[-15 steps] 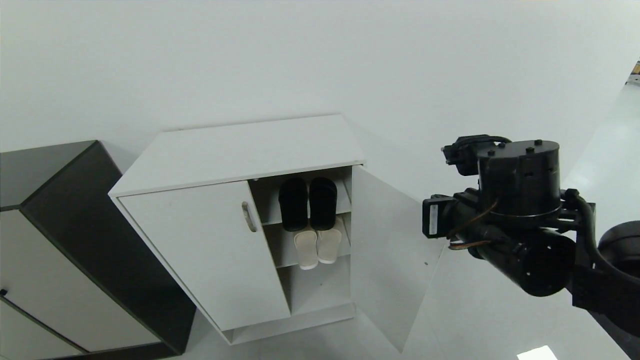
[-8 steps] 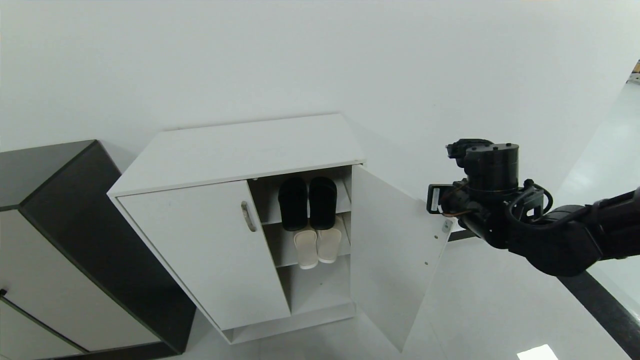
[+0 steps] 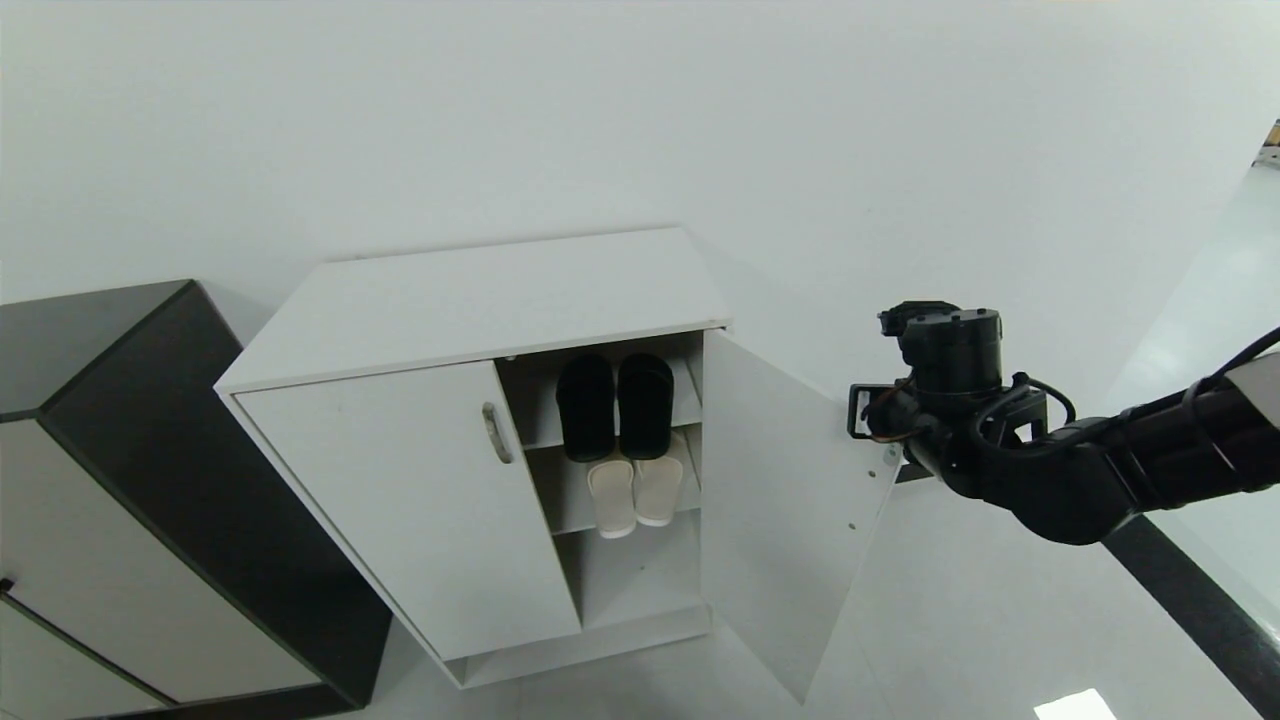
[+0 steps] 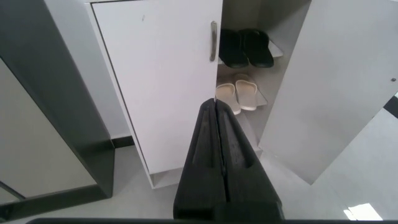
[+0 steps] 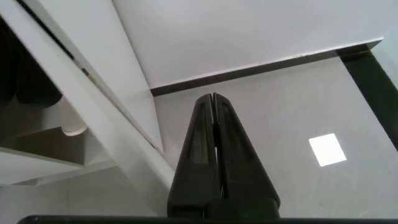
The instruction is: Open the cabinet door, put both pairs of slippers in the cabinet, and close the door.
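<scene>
Head view: flat wht cabinet door open.

The closed left door of the white two-door cabinet hides the whole left half of the interior. On the upper shelf, the pair of black slippers overhangs the edge and covers the far ends of the pair of white slippers on the shelf below. The open right door shows its inner face, its outer face turned away. At the left, the black-framed cabinet with pale panels is cut off by the left and bottom edges.
</scene>
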